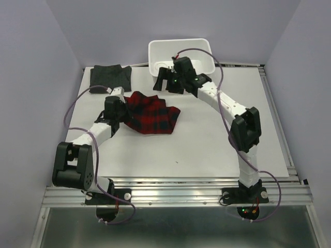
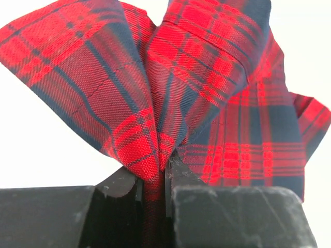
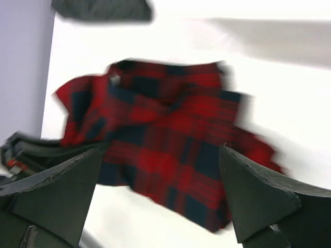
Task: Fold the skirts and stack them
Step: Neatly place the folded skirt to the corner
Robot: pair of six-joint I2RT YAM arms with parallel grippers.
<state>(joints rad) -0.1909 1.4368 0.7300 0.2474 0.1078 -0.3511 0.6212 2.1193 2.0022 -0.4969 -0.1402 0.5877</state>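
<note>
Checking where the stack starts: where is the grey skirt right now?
In the top view the grey skirt lies flat at the table's far left, left of the white tub and just behind the plaid skirt.

A: How is the light?
B: Bright and even from above; the table [image 1: 207, 150] nearly blows out white, shadows faint.
A: Sharpness?
B: Overhead crisp. Right wrist view smeared by motion, the plaid skirt [image 3: 170, 155] soft. Left wrist shows its weave sharply.
</note>
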